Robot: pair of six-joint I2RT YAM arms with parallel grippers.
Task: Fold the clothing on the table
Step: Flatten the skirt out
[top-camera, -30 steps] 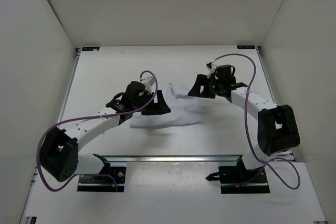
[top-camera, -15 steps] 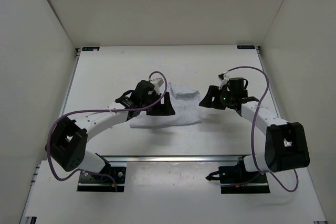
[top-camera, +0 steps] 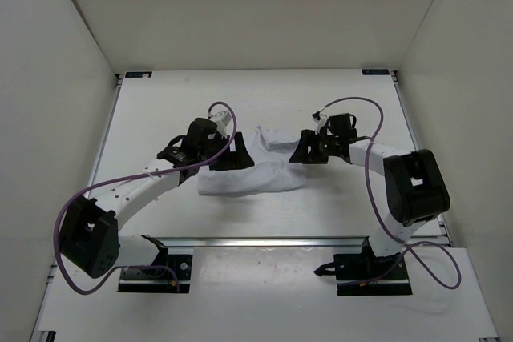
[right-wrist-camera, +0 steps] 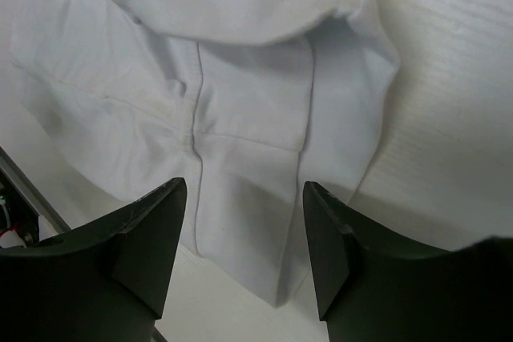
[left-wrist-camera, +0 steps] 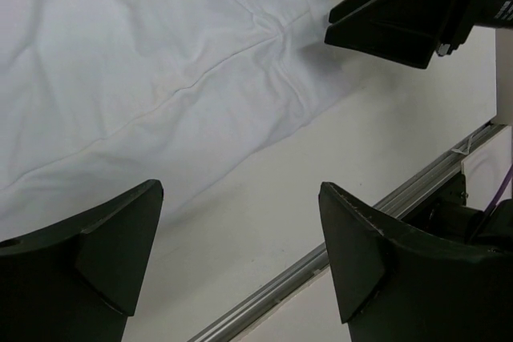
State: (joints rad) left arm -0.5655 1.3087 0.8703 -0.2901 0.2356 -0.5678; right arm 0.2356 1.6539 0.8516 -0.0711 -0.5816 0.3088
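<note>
Spread rumpled at the middle of the table (top-camera: 160, 110): the clothing (top-camera: 264, 175), white and thin, lying flat along its 6 o'clock edge and bunched into a raised fold toward 12 o'clock. In the right wrist view, stitched seams crossing at the middle of the clothing (right-wrist-camera: 248, 102), with a rolled-over lip of fabric above and bare table (right-wrist-camera: 449, 78) toward 3 o'clock.

At the garment's 9 o'clock edge, the left gripper (top-camera: 238, 154), jaws standing wide apart and holding nothing. Framed between its fingers in its own wrist view (left-wrist-camera: 240, 198): the creased edge of the clothing (left-wrist-camera: 120, 62) and a strip of table (left-wrist-camera: 264, 206). The fingertips do not touch the cloth.

At the garment's 2 o'clock corner, the right gripper (top-camera: 307, 152), jaws parted over the fabric, gripping nothing, also in sight from the left wrist (left-wrist-camera: 401, 14) and from its own (right-wrist-camera: 244, 190).

Beyond, at 6 o'clock, a metal rail (top-camera: 280, 240) and both arm bases, with purple cables (top-camera: 377, 166) looping along the arms.
</note>
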